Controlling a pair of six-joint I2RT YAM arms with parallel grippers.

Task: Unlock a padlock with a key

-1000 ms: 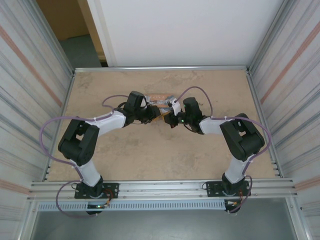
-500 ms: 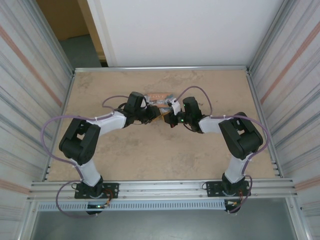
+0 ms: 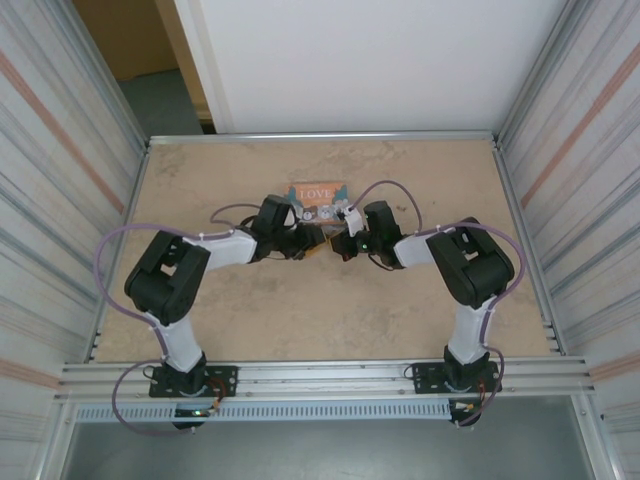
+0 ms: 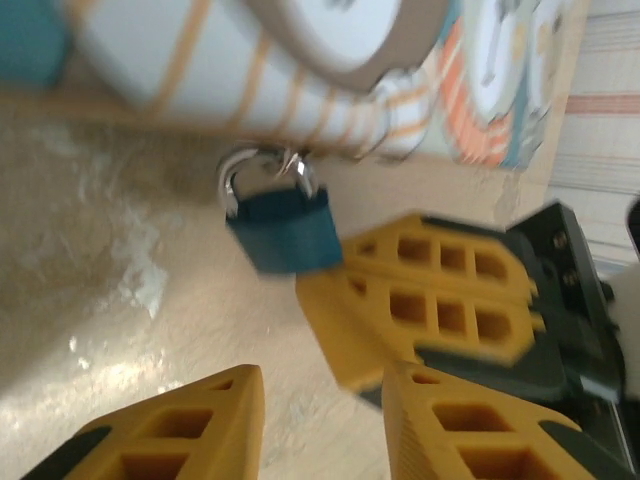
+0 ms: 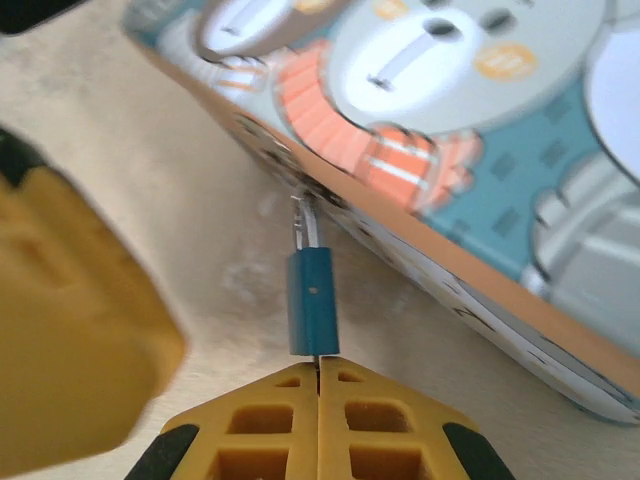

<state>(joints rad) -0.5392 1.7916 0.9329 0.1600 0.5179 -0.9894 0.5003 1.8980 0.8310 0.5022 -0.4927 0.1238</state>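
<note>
While the left claw (image 4: 320, 400) gapes wide beside the padlock (image 4: 282, 228), the right claw (image 5: 318, 378), pinched shut just below it, perhaps on a key, should push square to its base.

Orange-teal cartoon box (image 3: 317, 192) on table (image 3: 300, 310)

text: I make out "LOVE" | on: lid of the orange-and-teal cartoon box (image 3: 318, 197) | elsewhere: nothing I can read

The right claw (image 5: 319, 366) is just below the lower end of the padlock (image 5: 313, 300).
</note>
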